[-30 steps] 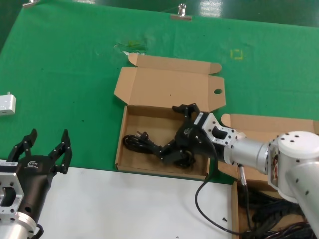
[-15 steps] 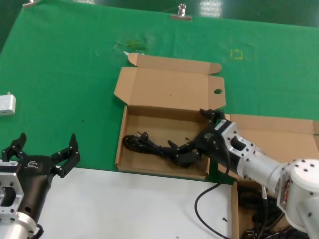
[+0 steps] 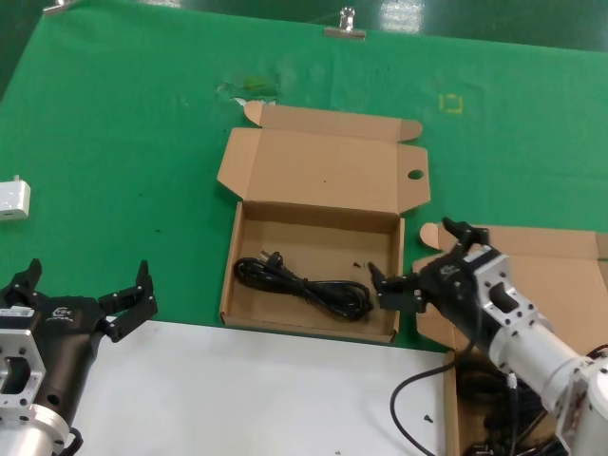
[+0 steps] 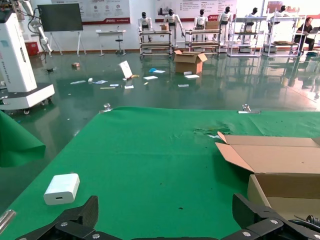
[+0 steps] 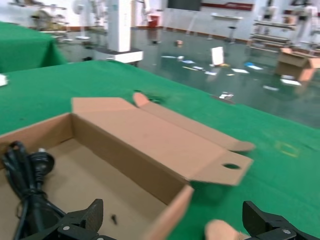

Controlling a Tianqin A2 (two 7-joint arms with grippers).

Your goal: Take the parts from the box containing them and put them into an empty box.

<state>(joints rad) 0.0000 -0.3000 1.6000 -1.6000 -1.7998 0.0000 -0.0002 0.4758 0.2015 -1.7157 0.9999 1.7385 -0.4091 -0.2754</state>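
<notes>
The brown box with a round hole in its lid flap [image 3: 415,174], the task's empty box [image 3: 313,223], lies open at the middle of the green table. One black power cord [image 3: 304,285] [image 5: 27,185] lies coiled on its floor near the front wall. My right gripper [image 3: 410,255] [image 5: 175,220] hangs open over this box's right wall, holding nothing. The box containing the parts [image 3: 541,252] sits at the right, with black cords [image 3: 480,385] partly hidden behind my right arm. My left gripper [image 3: 87,275] [image 4: 165,210] is parked open at the front left.
A white power adapter [image 3: 11,199] [image 4: 61,188] lies on the green cloth at the far left. A white board [image 3: 237,399] covers the table's front edge. A metal clip [image 3: 344,24] holds the cloth at the back.
My right gripper has let go of the cord and drawn back to the right, out of the middle box. The cord now rests on the box floor. The left fingers spread much wider.
</notes>
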